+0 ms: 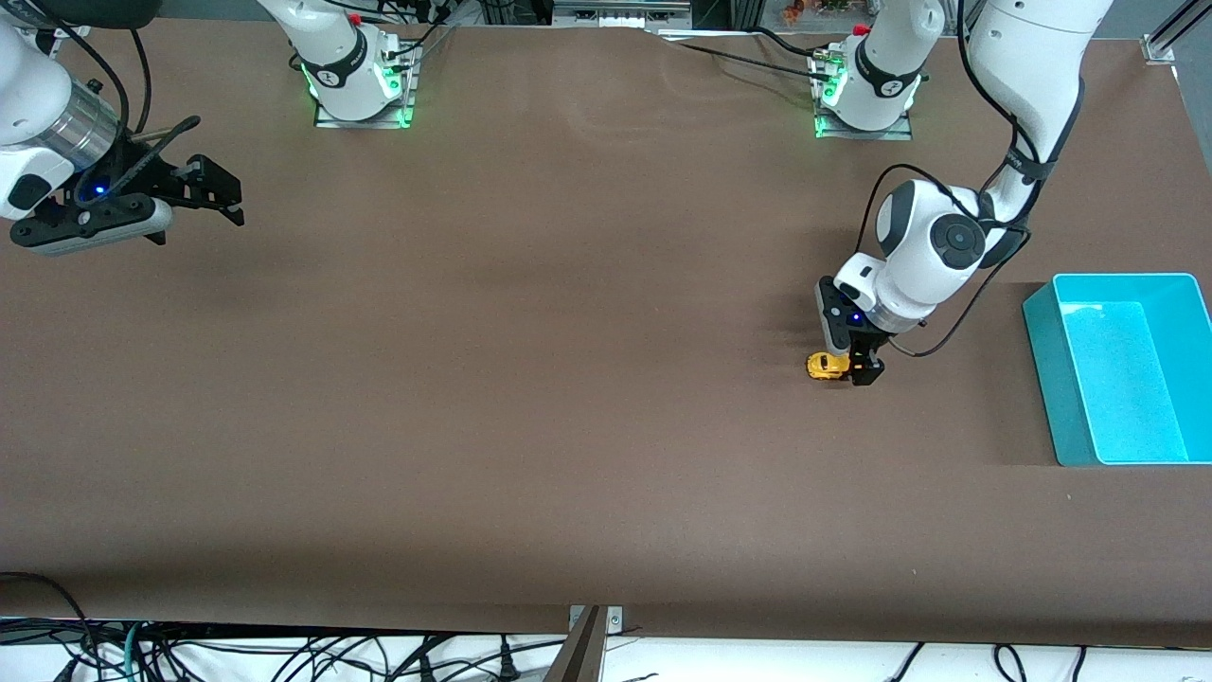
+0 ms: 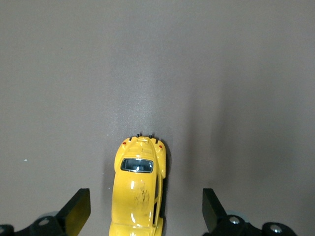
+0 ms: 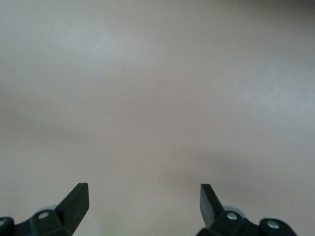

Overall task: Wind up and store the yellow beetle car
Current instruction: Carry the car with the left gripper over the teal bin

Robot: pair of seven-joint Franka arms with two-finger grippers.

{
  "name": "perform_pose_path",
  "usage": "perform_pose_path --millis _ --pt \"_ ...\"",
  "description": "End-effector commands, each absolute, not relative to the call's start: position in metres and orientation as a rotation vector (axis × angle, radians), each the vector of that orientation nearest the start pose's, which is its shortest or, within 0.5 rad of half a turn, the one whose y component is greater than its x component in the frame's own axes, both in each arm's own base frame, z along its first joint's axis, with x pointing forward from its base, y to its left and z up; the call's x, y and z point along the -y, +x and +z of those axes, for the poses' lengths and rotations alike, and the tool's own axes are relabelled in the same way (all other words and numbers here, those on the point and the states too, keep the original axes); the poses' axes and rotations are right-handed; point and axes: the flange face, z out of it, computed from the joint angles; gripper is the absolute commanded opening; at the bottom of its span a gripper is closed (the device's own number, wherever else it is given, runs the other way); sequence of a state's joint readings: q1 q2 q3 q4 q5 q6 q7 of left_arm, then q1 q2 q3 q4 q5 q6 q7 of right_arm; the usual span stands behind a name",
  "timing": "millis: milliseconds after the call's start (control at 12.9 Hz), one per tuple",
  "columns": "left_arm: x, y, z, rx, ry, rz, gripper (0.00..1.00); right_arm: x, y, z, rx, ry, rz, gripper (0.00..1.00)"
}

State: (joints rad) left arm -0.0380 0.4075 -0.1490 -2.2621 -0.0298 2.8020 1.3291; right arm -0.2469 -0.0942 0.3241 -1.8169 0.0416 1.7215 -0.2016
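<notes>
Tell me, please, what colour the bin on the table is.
The bin is turquoise, clearest in the front view.

Brown table: matte cover, w/ faint creases near the arm bases' edge. Bare surface also fills the right wrist view.

Teal bin: rectangular, open top, upright, at the left arm's end of the table; interior pale, no contents visible. It casts a shadow on the cover alongside it.

Cables: dark tangle below the table edge nearest the front camera, toward the right arm's end. More run along the same edge, off the table.

Metal bracket: at mid-edge, same side.
</notes>
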Motion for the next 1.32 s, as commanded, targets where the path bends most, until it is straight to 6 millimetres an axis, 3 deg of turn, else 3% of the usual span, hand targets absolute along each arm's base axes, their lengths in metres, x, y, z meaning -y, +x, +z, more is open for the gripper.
perform_pose_path --millis 0,78,155,233,310,466,621,776,1009,1241 --pt "0.102 0.548 0.184 -2.067 -2.324 -0.273 1.0 -0.045 0.53 0.576 0.392 -3.097 0.014 1.0" --pt "0.097 0.549 0.183 -2.058 -2.319 -0.275 1.0 -0.042 0.53 0.576 0.383 -3.1 0.014 1.0" --pt "0.098 0.55 0.183 -2.065 -2.31 -0.276 0.88 -0.037 0.529 0.578 0.367 -3.103 0.016 1.0" --pt "0.098 0.553 0.186 -2.061 -2.306 -0.284 0.51 -0.037 0.53 0.582 0.368 -3.106 0.007 1.0" --pt "0.097 0.553 0.187 -2.055 -2.309 -0.286 0.33 -0.036 0.531 0.584 0.367 -3.108 0.009 1.0" --pt "0.096 0.554 0.191 -2.052 -2.304 -0.291 0.13 -0.034 0.535 0.588 0.372 -3.11 0.011 1.0" --pt "0.093 0.557 0.215 -2.041 -2.307 -0.294 0.13 -0.035 0.536 0.589 0.388 -3.12 0.01 1.0" --pt "0.073 0.558 0.252 -2.042 -2.352 -0.196 0.15 -0.033 0.538 0.587 0.388 -3.112 0.009 1.0" --pt "0.002 0.558 0.311 -2.062 -2.444 -0.025 0.16 -0.033 0.542 0.586 0.391 -3.111 0.012 1.0" --pt "-0.102 0.561 0.346 -2.179 -2.429 0.029 0.16 -0.033 0.542 0.585 0.389 -3.112 0.012 1.0"
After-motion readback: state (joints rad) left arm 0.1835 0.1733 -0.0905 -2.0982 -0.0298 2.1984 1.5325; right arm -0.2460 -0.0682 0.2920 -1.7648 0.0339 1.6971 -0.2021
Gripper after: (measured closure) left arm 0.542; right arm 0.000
